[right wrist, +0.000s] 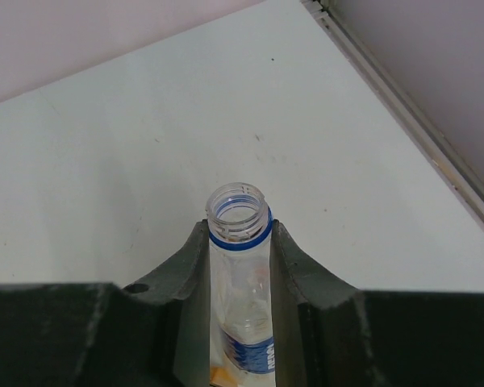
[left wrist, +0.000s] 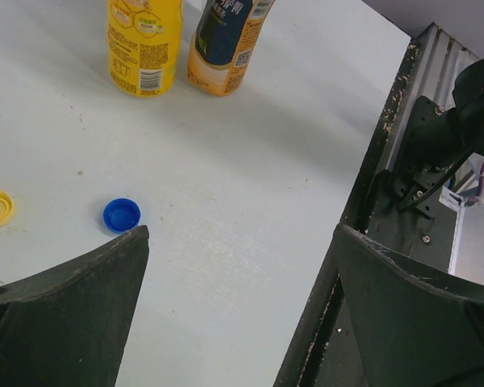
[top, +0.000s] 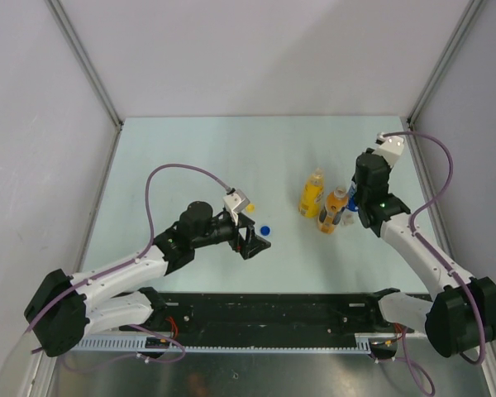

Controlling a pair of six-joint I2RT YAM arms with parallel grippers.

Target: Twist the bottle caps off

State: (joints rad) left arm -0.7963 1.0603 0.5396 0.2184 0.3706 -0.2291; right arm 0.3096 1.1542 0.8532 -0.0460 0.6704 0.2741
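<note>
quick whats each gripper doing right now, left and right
left gripper: open, holding nothing; the blue cap lies loose near one fingertip.
right gripper: closed on the uncapped clear water bottle.

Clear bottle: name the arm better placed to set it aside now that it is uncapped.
Right. Its fingers clamp the clear bottle just below the open neck. The left fingers hang open well away from it, by the blue cap.

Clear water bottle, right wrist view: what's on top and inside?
No cap: the clear water bottle's mouth is open above a blue ring. Its neck looks empty; lower down, the label and right gripper's jaws hide it.
</note>
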